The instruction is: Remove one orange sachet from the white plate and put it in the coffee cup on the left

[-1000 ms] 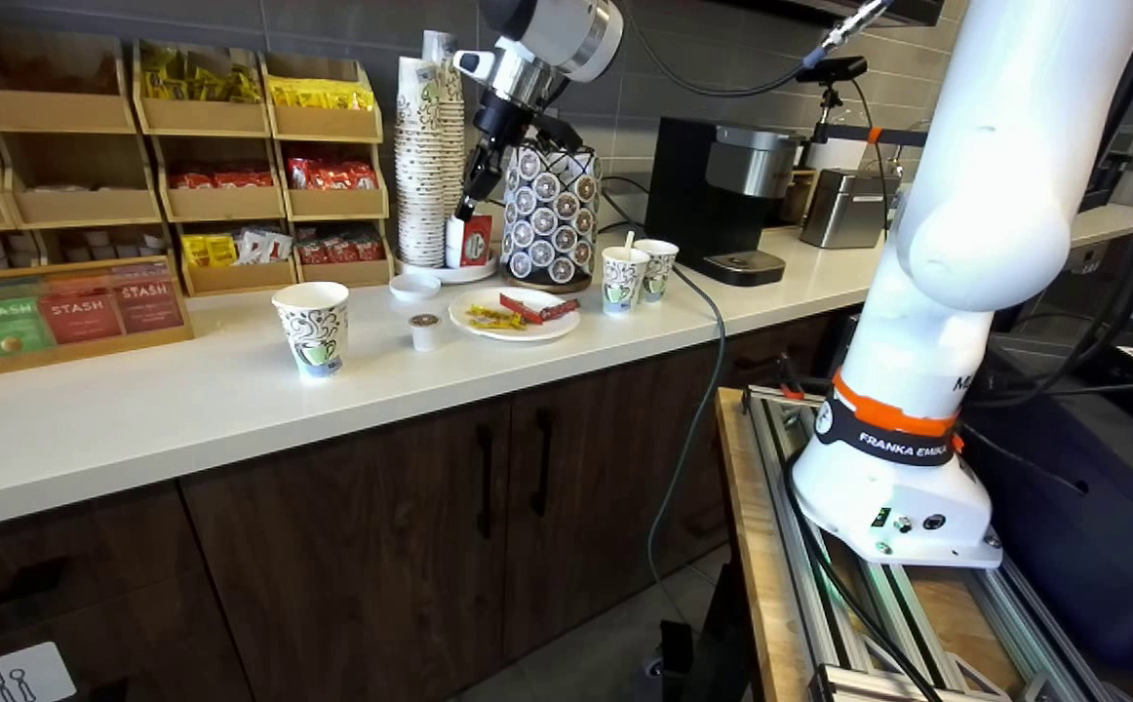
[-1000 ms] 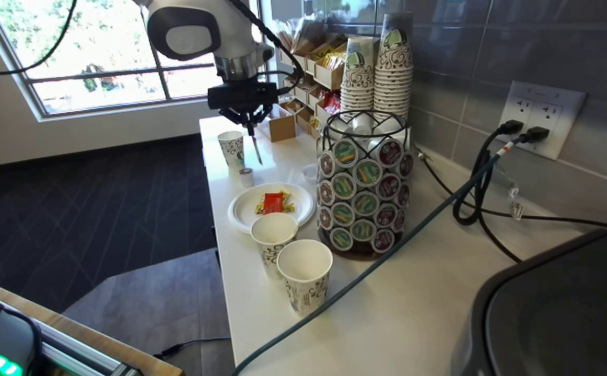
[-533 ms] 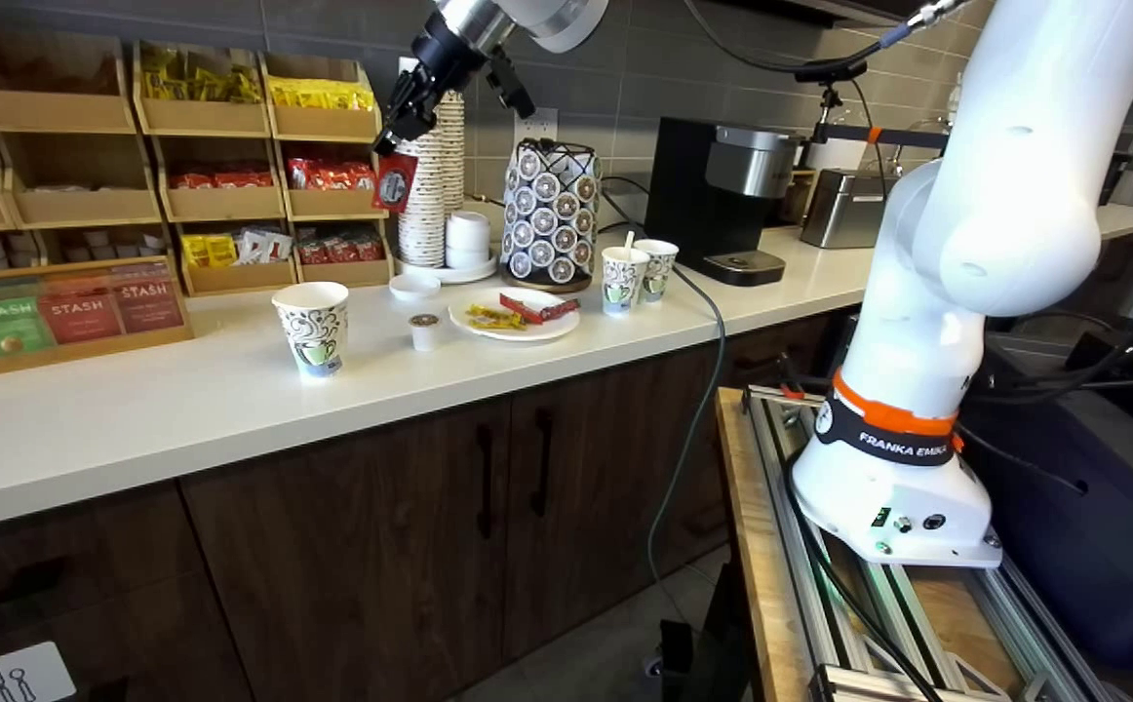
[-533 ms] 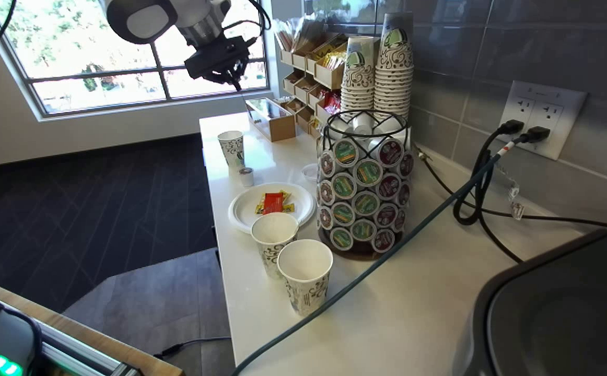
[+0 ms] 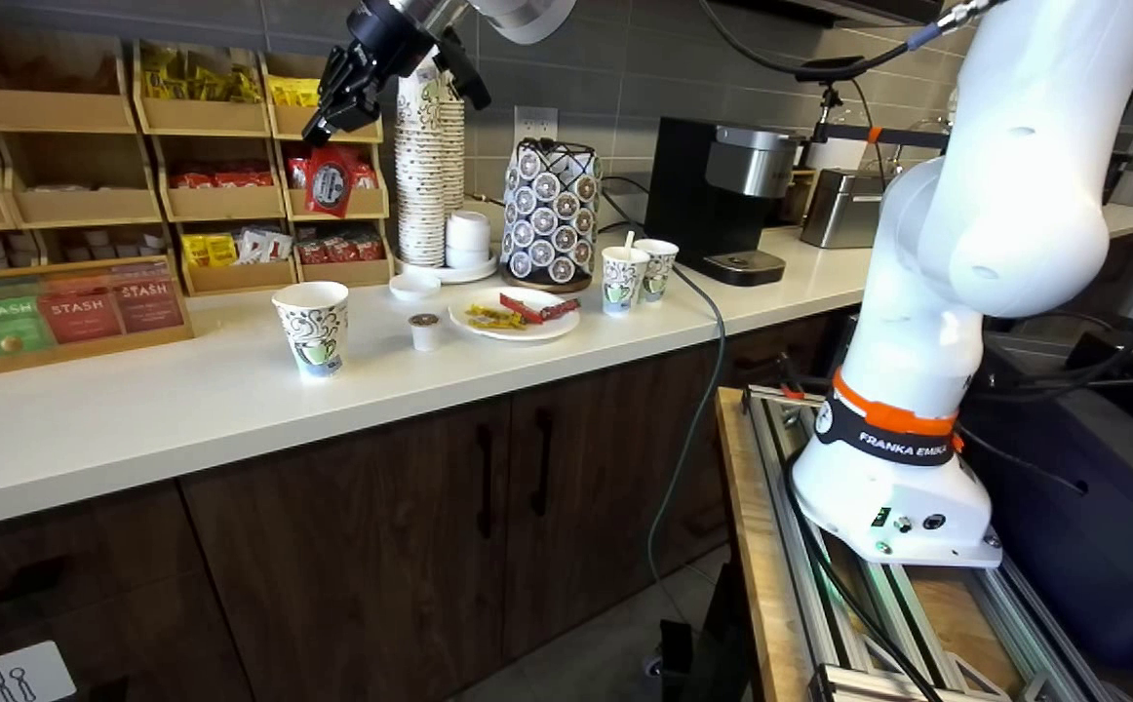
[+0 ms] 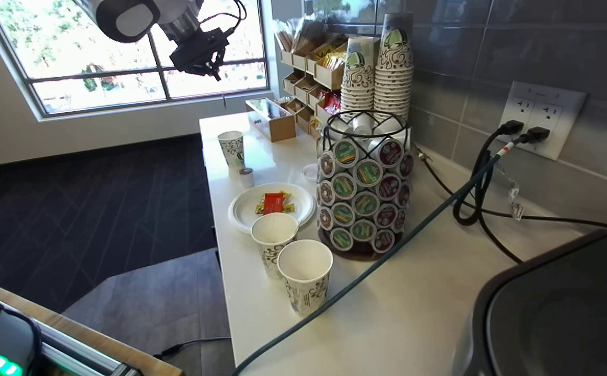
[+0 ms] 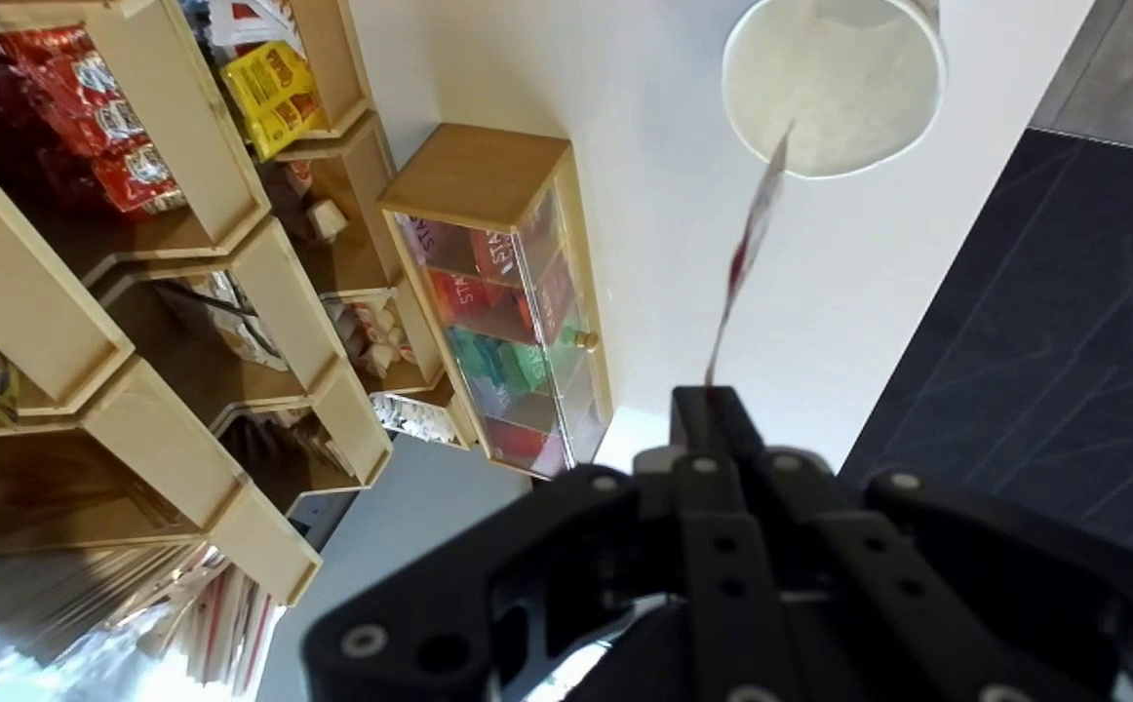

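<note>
My gripper (image 5: pixel 318 136) is shut on an orange-red sachet (image 5: pixel 330 182), which hangs below the fingertips in the air. In the wrist view the fingertips (image 7: pixel 713 395) pinch the sachet (image 7: pixel 754 244), seen nearly edge-on, its free end overlapping the coffee cup's rim in the picture. The coffee cup (image 5: pixel 313 330) stands upright on the counter, below the gripper; it also shows in an exterior view (image 6: pixel 232 149) and in the wrist view (image 7: pixel 869 88). Its visible inside looks bare. The white plate (image 5: pixel 527 333) holds more red sachets (image 6: pixel 273 203) and yellow packets.
Wooden racks (image 5: pixel 89 205) and a tea box (image 7: pixel 518 292) stand behind and left of the cup. A coffee pod (image 5: pixel 424 332) and a small white dish (image 5: pixel 414 286) lie between cup and plate. Cup stacks (image 5: pixel 422 175), a pod carousel (image 6: pixel 363 193) and two cups (image 6: pixel 306 277) stand further along.
The gripper has moved with the held sachet, up and to the left in both exterior views, from near the cup stacks to above the coffee cup's area. Plate and cup have not moved.
</note>
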`<move>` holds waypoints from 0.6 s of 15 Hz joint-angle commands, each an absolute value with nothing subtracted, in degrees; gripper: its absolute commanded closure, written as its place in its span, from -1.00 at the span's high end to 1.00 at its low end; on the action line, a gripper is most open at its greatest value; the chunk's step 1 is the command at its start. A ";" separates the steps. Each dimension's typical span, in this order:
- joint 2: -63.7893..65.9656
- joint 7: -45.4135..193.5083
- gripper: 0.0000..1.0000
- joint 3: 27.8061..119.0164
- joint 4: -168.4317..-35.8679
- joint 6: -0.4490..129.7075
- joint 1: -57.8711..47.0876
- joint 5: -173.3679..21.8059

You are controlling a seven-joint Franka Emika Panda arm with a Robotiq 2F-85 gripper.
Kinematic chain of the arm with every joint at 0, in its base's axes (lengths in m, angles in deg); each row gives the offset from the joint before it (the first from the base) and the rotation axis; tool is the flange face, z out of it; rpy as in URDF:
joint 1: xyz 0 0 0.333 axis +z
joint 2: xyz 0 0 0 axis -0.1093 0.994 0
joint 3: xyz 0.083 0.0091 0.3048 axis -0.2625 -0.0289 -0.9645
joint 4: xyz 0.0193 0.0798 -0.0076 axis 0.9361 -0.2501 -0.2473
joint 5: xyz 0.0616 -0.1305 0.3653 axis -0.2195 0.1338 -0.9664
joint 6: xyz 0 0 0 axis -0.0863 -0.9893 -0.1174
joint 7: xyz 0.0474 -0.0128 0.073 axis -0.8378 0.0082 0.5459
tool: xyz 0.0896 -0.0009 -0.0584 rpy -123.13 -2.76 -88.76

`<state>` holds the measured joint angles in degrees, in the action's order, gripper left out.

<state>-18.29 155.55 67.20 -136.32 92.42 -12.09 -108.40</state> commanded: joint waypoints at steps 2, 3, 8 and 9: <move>-12.76 151.87 -1.00 66.29 -131.79 91.17 -11.79 -103.17; -11.49 150.72 -1.00 66.22 -130.70 90.98 -11.71 -101.59; -5.40 146.36 -1.00 66.85 -125.87 88.89 -10.77 -95.52; -4.44 146.20 -1.00 66.86 -125.07 88.25 -10.72 -95.08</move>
<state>-8.09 148.72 66.22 -128.94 91.37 -11.29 -98.04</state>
